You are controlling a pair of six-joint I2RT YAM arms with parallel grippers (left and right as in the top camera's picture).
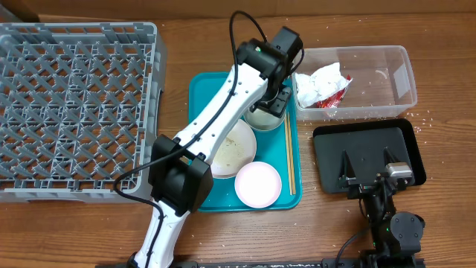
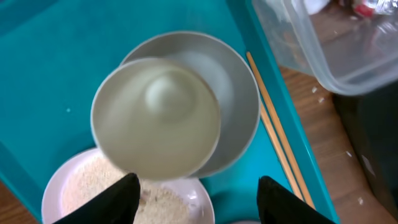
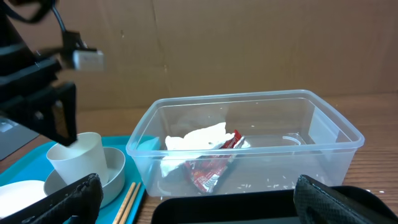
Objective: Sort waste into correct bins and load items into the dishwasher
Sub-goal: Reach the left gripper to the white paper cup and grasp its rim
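Observation:
A pale cup stands inside a grey bowl on the teal tray. It also shows in the right wrist view. My left gripper is open and hovers just above the cup, holding nothing. It also shows in the overhead view. A white plate with rice residue and a white bowl lie nearer on the tray. Chopsticks lie along its right edge. My right gripper is open and empty over the black tray.
A grey dish rack stands at the left. A clear plastic bin at the back right holds white paper and a red wrapper. Rice grains lie scattered on the wood around the bins.

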